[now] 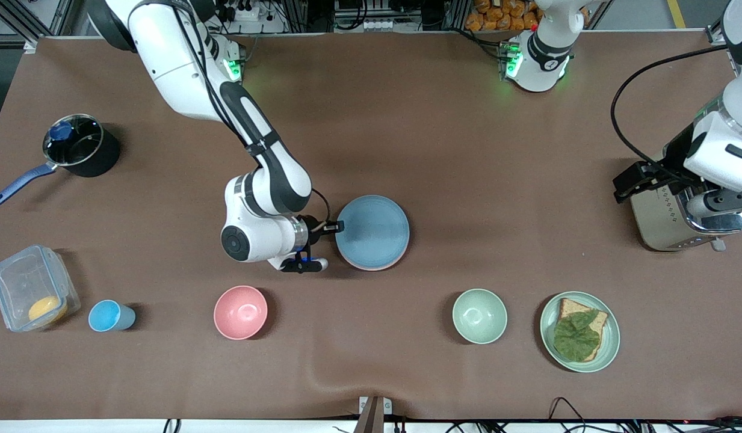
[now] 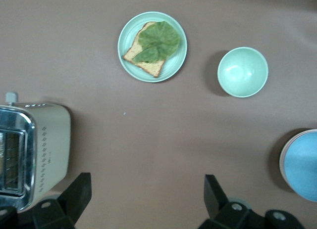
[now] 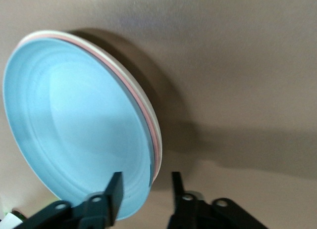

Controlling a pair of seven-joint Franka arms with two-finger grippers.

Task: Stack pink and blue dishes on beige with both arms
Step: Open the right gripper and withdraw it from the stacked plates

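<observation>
- At mid-table, the blue plate [image 1: 374,230] is lying on top of the pink plate [image 3: 146,113] and the beige plate [image 3: 155,121], edges aligned, so the stack appears complete.
- The right gripper [image 3: 144,188] is straddling the stack's rim, fingers apart, apparently releasing.
- The left gripper [image 2: 143,189] is waiting with fingers spread over bare table beside the toaster [image 2: 30,152], clear of the stack.

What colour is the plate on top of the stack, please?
Light blue plate; right wrist view shows it best.
</observation>
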